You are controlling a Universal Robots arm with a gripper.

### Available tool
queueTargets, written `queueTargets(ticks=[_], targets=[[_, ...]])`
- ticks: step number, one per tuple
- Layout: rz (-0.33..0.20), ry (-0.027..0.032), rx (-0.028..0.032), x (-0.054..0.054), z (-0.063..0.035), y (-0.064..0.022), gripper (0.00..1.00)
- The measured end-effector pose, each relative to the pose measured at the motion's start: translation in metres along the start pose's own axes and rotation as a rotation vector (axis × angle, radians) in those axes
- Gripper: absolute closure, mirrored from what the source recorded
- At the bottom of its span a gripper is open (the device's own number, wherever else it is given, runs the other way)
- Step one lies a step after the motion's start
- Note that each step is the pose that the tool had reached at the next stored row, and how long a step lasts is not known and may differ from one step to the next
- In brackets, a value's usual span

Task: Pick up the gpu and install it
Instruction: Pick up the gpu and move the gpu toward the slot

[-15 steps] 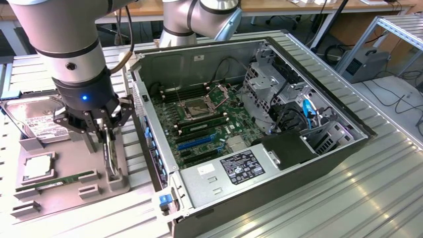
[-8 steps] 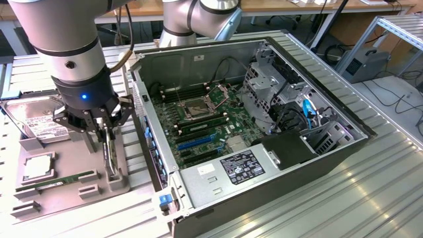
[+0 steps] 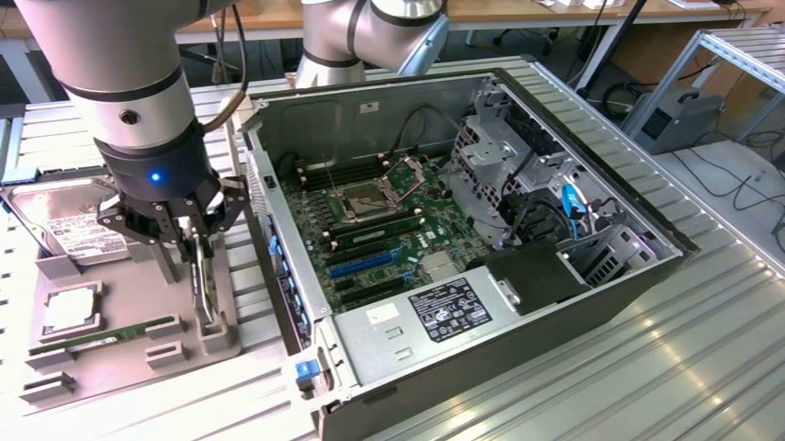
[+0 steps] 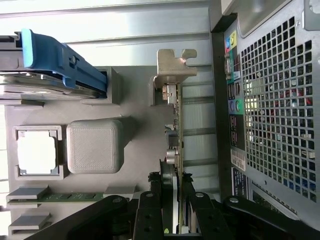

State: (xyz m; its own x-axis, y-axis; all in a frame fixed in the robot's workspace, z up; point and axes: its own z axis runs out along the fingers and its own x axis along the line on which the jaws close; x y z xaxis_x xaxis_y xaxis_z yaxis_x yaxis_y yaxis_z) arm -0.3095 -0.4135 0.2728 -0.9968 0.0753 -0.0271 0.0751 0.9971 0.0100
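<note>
Open computer case, with the grey parts tray beside it at the exterior view's left. We see the gpu standing on edge in its tray slot, its metal bracket at the end away from the gripper, whose fingers are clamped across the card's two faces. We judge the card light and stiff but fragile, best held by flat board areas clear of components.

On the exterior view's left, the gpu stands on edge in the tray beside the computer case
</note>
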Motion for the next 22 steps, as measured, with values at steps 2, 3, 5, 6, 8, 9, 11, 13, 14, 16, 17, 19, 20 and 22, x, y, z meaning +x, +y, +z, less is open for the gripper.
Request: queueTargets(ticks=[2, 3, 5, 6, 8, 9, 11, 13, 14, 16, 17, 19, 20, 22], targets=[[0.000, -0.0001, -0.0001, 0.0000, -0.0004, 0.0000, 0.73], [0.000, -0.0001, -0.0001, 0.0000, -0.0006, 0.0000, 0.73], [0.000, 0.0000, 0.0000, 0.0000, -0.0010, 0.0000, 0.73], [0.000, 0.0000, 0.0000, 0.0000, -0.0012, 0.0000, 0.73], [0.000, 0.0000, 0.0000, 0.0000, -0.0016, 0.0000, 0.73], [0.000, -0.0001, 0.0000, 0.0000, -0.0019, 0.0000, 0.73], [0.000, -0.0001, 0.0000, -0.0001, -0.0024, 0.0000, 0.73], [0.000, -0.0001, 0.0000, -0.0001, -0.0029, 0.0000, 0.73], [0.000, 0.0000, 0.0000, -0.0001, -0.0031, 0.0000, 0.73], [0.000, -0.0001, -0.0001, -0.0001, -0.0041, 0.0001, 0.73], [0.000, 0.0000, 0.0000, -0.0001, -0.0049, 0.0001, 0.73], [0.000, -0.0001, -0.0001, -0.0001, -0.0052, 0.0001, 0.73], [0.000, 0.0000, 0.0000, -0.0001, -0.0056, 0.0001, 0.73], [0.000, 0.0000, 0.0000, -0.0002, -0.0062, 0.0001, 0.73]])
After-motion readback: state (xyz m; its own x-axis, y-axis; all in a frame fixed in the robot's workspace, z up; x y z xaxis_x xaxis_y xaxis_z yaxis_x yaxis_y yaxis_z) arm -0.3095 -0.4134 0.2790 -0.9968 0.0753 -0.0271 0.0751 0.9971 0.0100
